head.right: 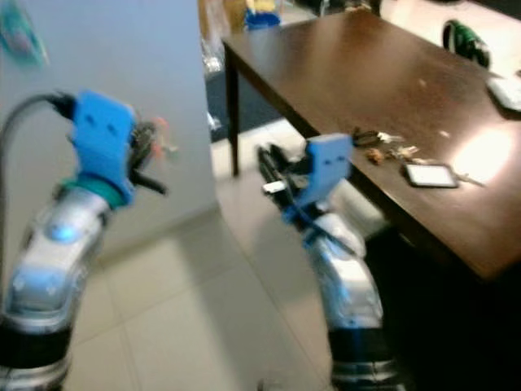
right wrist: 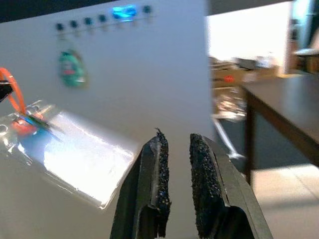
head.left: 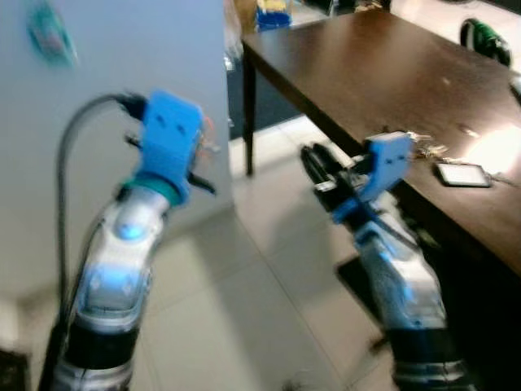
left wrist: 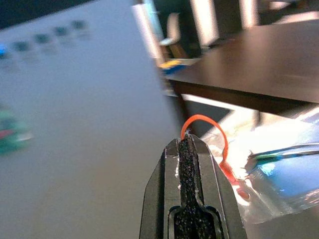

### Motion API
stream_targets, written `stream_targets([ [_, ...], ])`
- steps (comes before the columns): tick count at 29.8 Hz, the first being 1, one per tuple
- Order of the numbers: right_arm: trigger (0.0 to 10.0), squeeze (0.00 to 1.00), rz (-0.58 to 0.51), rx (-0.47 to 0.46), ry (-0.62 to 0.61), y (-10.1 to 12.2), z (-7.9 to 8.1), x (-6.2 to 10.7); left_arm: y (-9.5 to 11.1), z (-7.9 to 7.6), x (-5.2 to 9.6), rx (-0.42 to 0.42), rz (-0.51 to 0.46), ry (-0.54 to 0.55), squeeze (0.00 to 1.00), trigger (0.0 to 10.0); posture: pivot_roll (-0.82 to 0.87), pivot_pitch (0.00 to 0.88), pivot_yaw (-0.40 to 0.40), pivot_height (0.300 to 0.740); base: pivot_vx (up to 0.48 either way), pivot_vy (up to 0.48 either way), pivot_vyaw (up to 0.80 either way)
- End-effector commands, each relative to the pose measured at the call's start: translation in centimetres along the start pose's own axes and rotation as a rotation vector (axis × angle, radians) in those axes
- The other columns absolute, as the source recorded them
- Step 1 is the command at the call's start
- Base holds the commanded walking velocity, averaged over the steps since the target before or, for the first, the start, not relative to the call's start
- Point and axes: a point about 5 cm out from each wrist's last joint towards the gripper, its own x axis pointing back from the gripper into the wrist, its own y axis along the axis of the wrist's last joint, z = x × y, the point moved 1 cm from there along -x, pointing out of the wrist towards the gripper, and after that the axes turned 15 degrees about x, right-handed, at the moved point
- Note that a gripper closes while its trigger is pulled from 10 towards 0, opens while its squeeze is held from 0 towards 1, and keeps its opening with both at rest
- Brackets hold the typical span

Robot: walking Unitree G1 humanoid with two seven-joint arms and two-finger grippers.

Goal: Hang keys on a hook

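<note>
Orange cord [left wrist: 207,130] loops out from my left fingers [left wrist: 192,169], pressed shut on it, with a clear card sleeve [right wrist: 75,154] dangling beside them before the pale wall [head.left: 114,57]. My left forearm is raised. My right fingers [right wrist: 177,169] stand slightly apart, empty, pointing at that wall. Beyond my right arm, keys [head.right: 391,149] lie on the dark tabletop [head.right: 358,73]; pale floor tiles [head.left: 244,293] below.
</note>
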Motion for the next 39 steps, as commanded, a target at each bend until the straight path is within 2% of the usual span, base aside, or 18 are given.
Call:
stream_targets([
  [1, 10.0, 0.00, -0.001, -0.016, 0.039, -0.1, 1.2, -0.3, -0.4, 1.1, 0.2, -0.009, 0.016, 0.040, 0.00, 10.0, 0.11, 0.000, 0.074, 0.740, 0.461, 0.000, 0.80],
  [16, 10.0, 0.00, -0.007, -0.026, 0.051, -0.1, 1.4, -0.3, -0.1, 0.7, 0.2, -0.011, -0.002, 0.014, 0.00, 10.0, 0.11, 0.000, 0.075, 0.740, 0.459, 0.000, 0.74],
  [22, 10.0, 0.00, -0.026, -0.050, 0.044, 0.1, 1.3, -0.2, 1.3, -0.4, 0.0, -0.014, -0.066, -0.077, 0.00, 10.0, 0.11, 0.000, 0.074, 0.740, 0.458, 0.000, 0.00],
  [29, 10.0, 0.00, 0.002, -0.055, 0.014, -0.5, 1.0, -0.2, 3.3, -2.5, -0.2, 0.026, -0.156, -0.204, 0.00, 10.0, 0.11, 0.000, 0.075, 0.740, 0.458, 0.000, -0.06],
  [39, 10.0, 0.00, 0.011, -0.070, 0.001, -0.6, 0.9, -0.2, 4.1, -3.3, -0.3, 0.050, -0.191, -0.256, 0.00, 10.0, 0.11, 0.000, 0.078, 0.740, 0.458, 0.000, -0.69],
])
